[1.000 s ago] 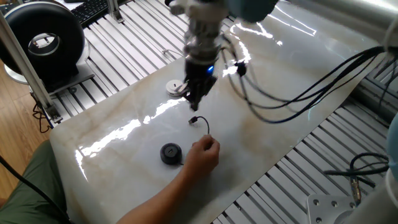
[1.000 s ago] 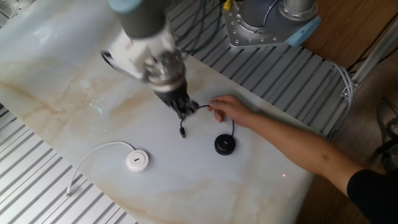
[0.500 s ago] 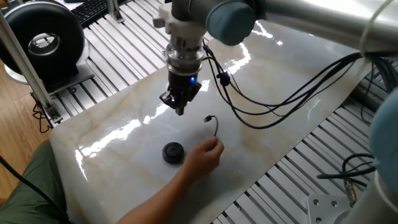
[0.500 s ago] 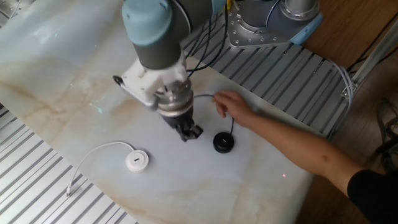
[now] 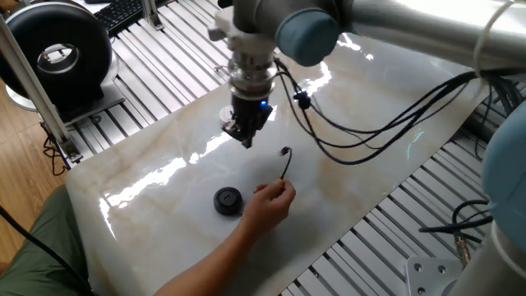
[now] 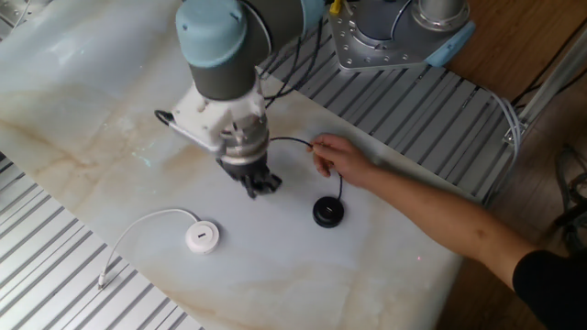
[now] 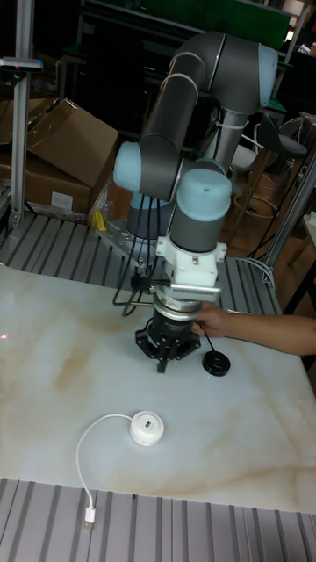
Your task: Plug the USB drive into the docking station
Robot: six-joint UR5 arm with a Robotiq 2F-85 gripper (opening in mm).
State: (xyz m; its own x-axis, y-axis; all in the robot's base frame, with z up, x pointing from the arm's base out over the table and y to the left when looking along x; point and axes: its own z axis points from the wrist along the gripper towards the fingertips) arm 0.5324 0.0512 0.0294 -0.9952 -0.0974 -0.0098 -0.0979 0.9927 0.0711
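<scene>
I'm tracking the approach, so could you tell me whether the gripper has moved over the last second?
Yes. The gripper has shifted toward the docking station, away from the black puck.

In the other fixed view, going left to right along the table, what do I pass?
Docking station → pincer → round black puck → person's arm.

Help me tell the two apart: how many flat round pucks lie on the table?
2: a black puck beside the person's hand, and the white docking station nearer the table edge, below the gripper.
</scene>
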